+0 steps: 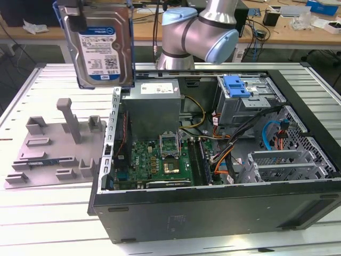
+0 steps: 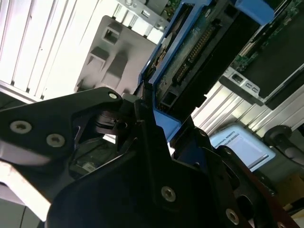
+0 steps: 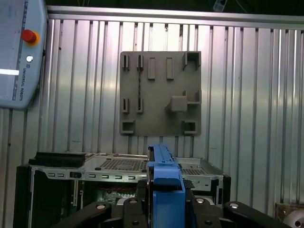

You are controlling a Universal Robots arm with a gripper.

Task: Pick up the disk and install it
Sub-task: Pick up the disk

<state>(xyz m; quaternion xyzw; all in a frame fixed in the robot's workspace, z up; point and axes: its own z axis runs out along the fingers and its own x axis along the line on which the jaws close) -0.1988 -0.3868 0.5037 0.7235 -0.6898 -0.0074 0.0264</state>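
End effector (image 2: 151, 110) around disk (image 1: 98, 45) (exterior view: label (image 1: 101, 60))

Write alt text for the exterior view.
The pincer holds the disk in the air at the exterior view's upper left, label facing the camera. A grey fixture plate lies on the slatted table, beside an open computer case with the robot arm behind it.
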